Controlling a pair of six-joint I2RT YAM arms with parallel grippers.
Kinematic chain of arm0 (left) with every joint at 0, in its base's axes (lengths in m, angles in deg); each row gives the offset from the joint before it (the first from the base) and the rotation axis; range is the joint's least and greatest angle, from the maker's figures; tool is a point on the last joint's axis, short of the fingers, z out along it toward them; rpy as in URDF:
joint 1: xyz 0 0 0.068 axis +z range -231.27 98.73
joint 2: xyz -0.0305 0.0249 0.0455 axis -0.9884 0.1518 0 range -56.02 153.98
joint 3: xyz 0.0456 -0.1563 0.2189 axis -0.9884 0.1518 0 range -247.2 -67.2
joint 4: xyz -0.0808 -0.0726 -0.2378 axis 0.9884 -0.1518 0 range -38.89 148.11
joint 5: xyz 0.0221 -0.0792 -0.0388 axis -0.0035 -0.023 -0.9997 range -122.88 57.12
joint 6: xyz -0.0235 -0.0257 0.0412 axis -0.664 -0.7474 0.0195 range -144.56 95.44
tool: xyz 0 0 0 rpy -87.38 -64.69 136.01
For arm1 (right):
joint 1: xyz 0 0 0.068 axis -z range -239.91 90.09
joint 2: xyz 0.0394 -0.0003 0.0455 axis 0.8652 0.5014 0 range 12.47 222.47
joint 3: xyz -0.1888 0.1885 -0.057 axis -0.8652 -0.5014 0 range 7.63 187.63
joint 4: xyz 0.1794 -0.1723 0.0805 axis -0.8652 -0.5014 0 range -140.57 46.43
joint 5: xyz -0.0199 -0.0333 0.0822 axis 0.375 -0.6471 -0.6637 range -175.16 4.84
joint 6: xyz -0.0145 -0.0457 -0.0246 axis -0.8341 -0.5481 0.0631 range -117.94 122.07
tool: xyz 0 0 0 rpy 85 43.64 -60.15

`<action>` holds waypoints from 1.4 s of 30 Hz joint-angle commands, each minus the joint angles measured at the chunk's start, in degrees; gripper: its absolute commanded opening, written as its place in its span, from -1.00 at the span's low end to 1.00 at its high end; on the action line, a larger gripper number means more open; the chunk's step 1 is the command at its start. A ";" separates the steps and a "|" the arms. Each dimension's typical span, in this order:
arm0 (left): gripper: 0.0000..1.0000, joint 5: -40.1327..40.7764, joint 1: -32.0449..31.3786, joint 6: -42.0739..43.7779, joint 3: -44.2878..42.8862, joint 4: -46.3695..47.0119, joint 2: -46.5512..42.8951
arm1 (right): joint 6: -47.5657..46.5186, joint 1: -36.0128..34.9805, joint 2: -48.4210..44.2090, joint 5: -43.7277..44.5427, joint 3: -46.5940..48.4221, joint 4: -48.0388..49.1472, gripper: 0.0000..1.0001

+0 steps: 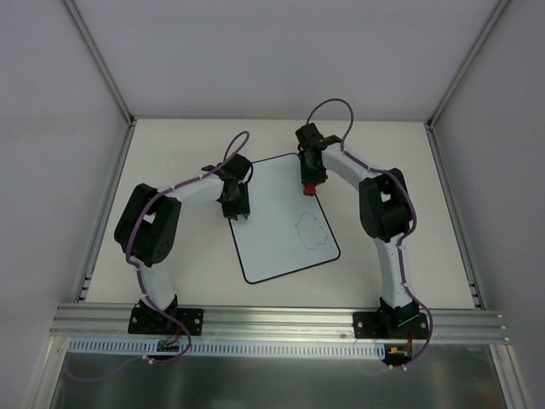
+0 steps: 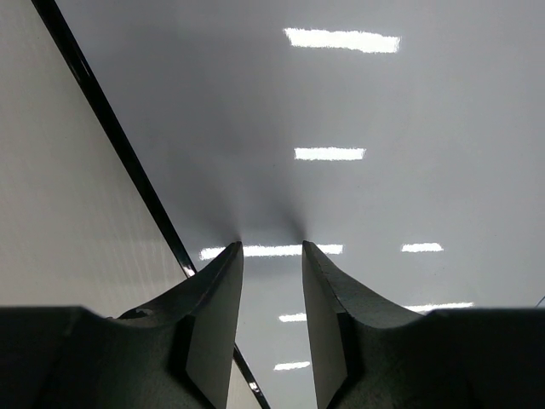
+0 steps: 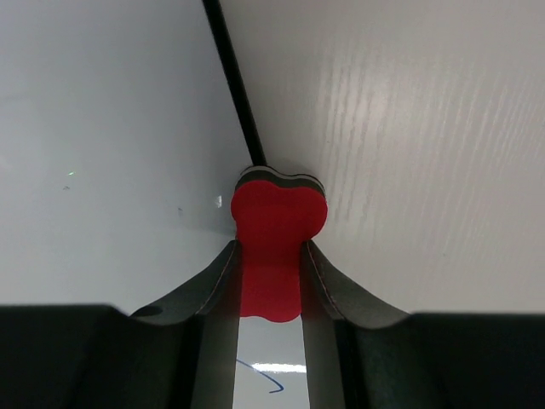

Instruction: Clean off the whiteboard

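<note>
The whiteboard [image 1: 277,223] lies flat mid-table, tilted, with a thin line doodle [image 1: 311,232] on its right half. My right gripper [image 1: 311,181] is shut on the red bone-shaped eraser [image 1: 312,187] at the board's far right edge. In the right wrist view the eraser [image 3: 278,217] sits between the fingers, its head on the board's black edge [image 3: 232,85], and a blue stroke [image 3: 266,377] shows below. My left gripper [image 1: 234,207] is at the board's left edge. Its fingers [image 2: 220,298] stand slightly apart with nothing between them, tips down on the glossy board [image 2: 383,102].
The pale tabletop [image 1: 170,153] surrounds the board, bounded by aluminium frame rails [image 1: 111,204] left and right and a rail along the near edge [image 1: 281,319]. White walls enclose the cell. In the left wrist view the table [image 2: 51,213] lies left of the board's edge.
</note>
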 commanded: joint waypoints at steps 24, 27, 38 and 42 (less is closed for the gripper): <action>-0.32 -1.01 -0.73 -0.93 3.51 -2.68 -1.03 | 2.11 -2.47 9.35 -1.21 11.76 -10.14 -0.96; -0.33 -1.01 -0.73 -0.93 3.07 -2.68 -0.94 | 0.35 -1.76 3.97 -0.77 0.07 -5.23 -0.97; -0.37 -1.71 -0.64 -1.37 0.44 -2.60 0.73 | 0.78 -12.28 -13.01 -4.63 -29.04 7.61 -0.98; -0.38 -1.71 -0.64 -1.10 0.00 -2.68 0.81 | 2.28 -19.23 -12.48 -6.13 -30.89 8.24 -0.97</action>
